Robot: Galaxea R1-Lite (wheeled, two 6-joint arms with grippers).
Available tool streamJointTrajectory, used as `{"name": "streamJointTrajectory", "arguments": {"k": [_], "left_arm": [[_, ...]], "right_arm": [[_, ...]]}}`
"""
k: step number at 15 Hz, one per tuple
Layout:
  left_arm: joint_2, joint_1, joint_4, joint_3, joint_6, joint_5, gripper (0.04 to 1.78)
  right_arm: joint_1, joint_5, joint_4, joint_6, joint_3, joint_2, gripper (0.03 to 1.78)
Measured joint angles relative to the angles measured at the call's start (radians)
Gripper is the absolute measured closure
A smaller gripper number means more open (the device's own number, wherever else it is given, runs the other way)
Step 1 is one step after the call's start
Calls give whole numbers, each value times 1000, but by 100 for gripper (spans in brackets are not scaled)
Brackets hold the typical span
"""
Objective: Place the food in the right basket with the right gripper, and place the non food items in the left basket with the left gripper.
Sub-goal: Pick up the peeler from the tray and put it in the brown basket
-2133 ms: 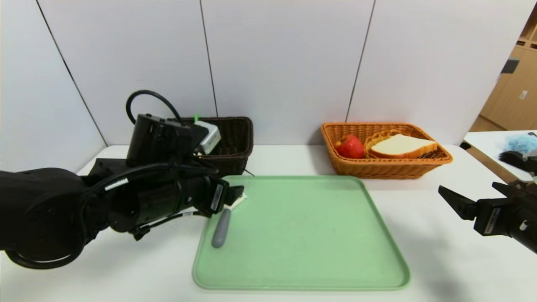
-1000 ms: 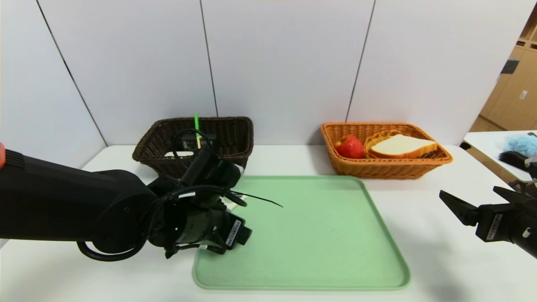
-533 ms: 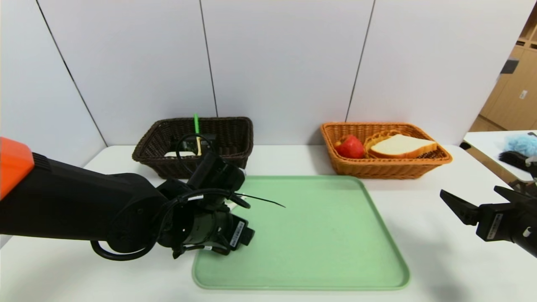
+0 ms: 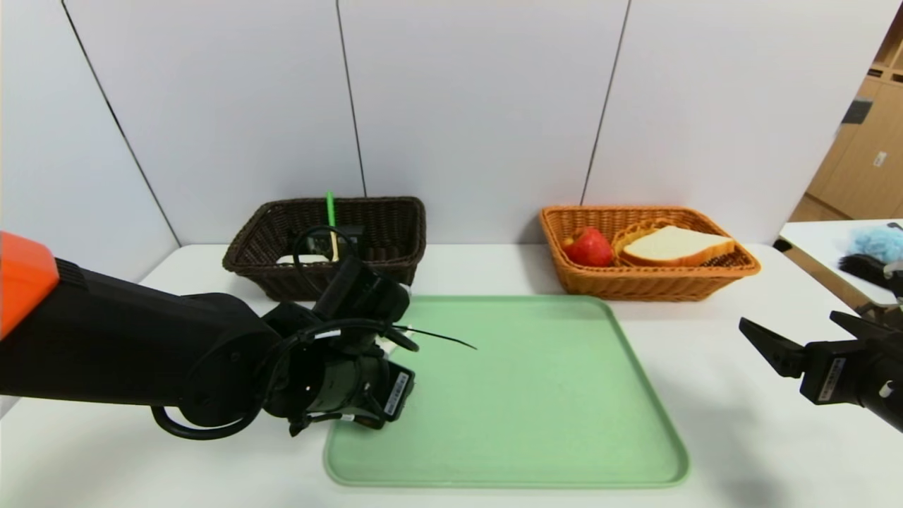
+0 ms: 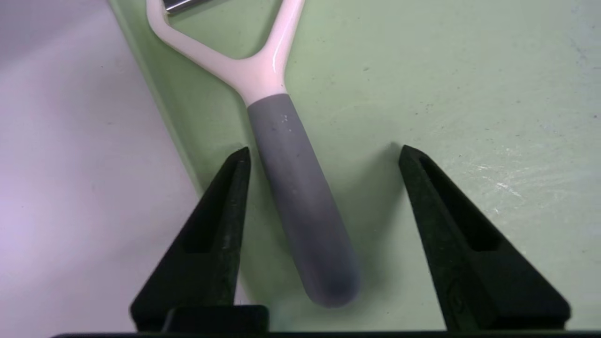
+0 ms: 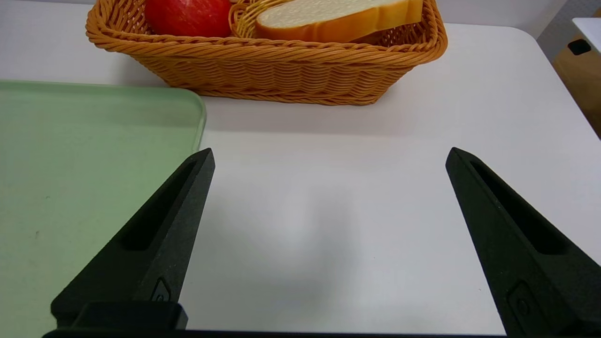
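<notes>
A peeler with a grey handle and a white forked head lies at the left edge of the green tray. My left gripper is open and low over the tray, with one finger on each side of the handle and not touching it. In the head view my left arm hides the peeler. My right gripper is open and empty above the table, right of the tray; it also shows in the right wrist view.
The dark brown left basket holds a green stick and other items. The orange right basket holds a red apple and a bread slice. A side table stands at the far right.
My left arm has come down from beside the dark basket to the tray's left edge and now covers the peeler. In the last half second it barely moved. The right arm is still.
</notes>
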State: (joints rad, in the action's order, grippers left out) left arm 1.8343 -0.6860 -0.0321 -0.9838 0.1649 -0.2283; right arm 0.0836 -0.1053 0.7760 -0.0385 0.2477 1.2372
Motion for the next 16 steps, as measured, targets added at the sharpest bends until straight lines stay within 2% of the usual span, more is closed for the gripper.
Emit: {"name": "streamJointTrajectory", "arguments": {"k": [3, 5, 12, 16], "left_arm": [[-1, 0, -1, 0, 0, 0, 103], [-1, 0, -1, 0, 0, 0, 154], [-11, -1, 10, 3, -1, 0, 154], [-82, -3, 69, -77, -67, -19, 154]], "right_arm": [[0, 0, 0, 1, 1, 0, 11], [0, 0, 0, 1, 3, 0, 11], [0, 0, 0, 1, 6, 0, 11], [-1, 0, -1, 1, 5, 1, 11]]}}
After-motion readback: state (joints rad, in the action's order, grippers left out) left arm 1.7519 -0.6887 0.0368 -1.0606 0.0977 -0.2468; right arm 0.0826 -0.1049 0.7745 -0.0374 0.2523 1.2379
